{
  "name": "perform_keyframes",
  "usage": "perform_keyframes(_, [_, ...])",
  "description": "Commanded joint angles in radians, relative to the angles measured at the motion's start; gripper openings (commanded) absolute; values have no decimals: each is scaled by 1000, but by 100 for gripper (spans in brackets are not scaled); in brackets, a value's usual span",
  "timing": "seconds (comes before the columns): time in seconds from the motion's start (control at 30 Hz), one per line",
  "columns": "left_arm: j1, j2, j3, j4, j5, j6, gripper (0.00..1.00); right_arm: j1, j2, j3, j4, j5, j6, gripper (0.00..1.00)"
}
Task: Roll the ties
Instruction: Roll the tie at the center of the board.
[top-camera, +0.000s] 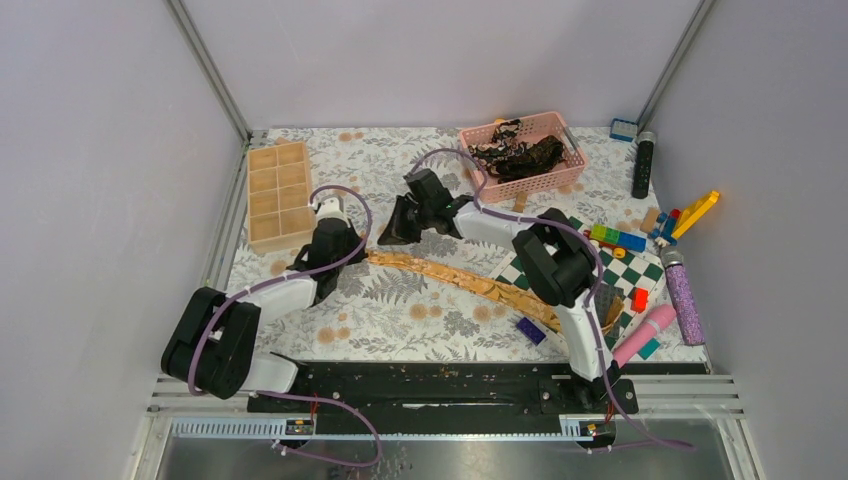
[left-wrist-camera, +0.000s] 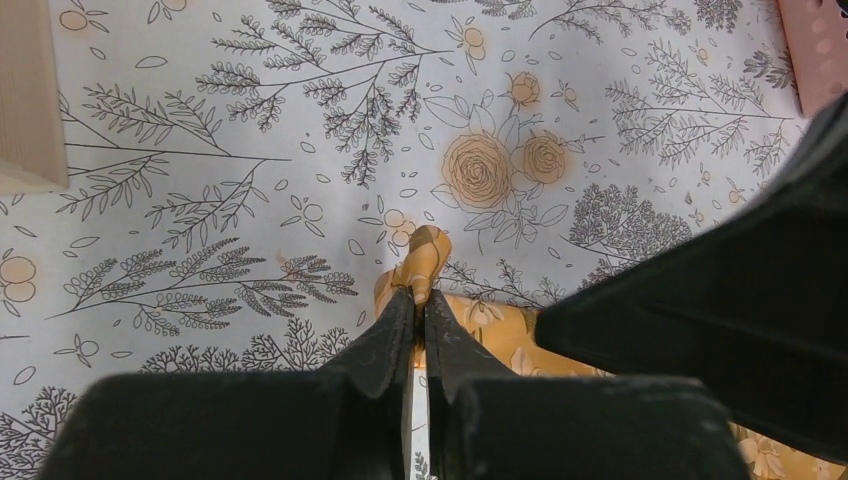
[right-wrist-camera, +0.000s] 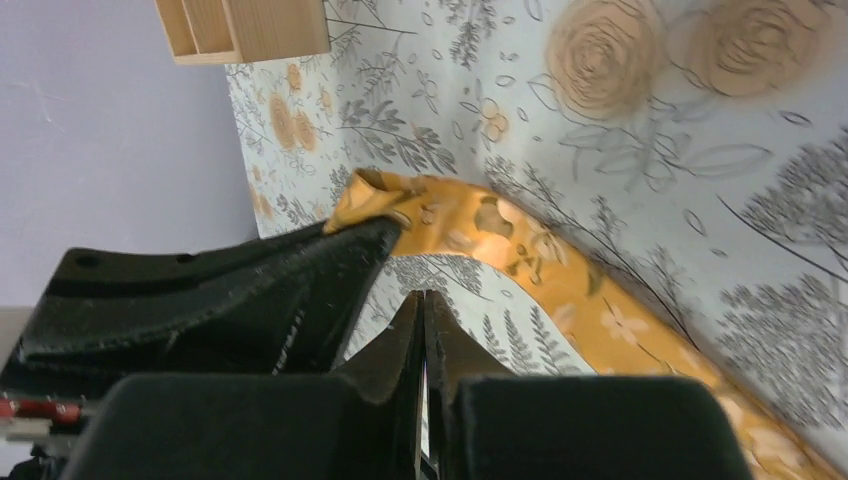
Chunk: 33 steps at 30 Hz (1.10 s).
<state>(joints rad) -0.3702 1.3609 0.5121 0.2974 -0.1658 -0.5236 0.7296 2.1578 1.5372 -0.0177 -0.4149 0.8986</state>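
A golden-tan tie (top-camera: 470, 283) lies stretched diagonally across the floral tablecloth. My left gripper (top-camera: 362, 255) is shut on its narrow left end; in the left wrist view the fingertips (left-wrist-camera: 420, 295) pinch the folded tip of the tie (left-wrist-camera: 427, 255). Just behind that end sits my right gripper (top-camera: 392, 236), shut with nothing between its fingers (right-wrist-camera: 422, 298), hovering beside the tie (right-wrist-camera: 560, 285) without touching it. Dark ties (top-camera: 515, 155) lie bunched in the pink basket (top-camera: 570, 183) at the back.
A wooden compartment tray (top-camera: 278, 195) stands at the back left. At the right are a green-and-white checkered board (top-camera: 622, 278), toy bricks (top-camera: 618, 238), a black remote (top-camera: 643, 165), a glittery purple bottle (top-camera: 684, 297) and a pink tube (top-camera: 645, 335).
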Motion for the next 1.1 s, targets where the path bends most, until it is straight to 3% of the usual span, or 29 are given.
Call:
perform_keyframes(0.0, [-8, 10, 23, 60, 20, 24, 0, 28, 60, 111, -39, -1, 25, 0])
perform_keyframes(0.77, [-10, 39, 61, -11, 76, 33, 0, 67, 237, 245, -89, -33, 37, 0])
perform_keyframes(1.07, [-14, 59, 63, -15, 91, 31, 0, 66, 113, 105, -64, 45, -59, 2])
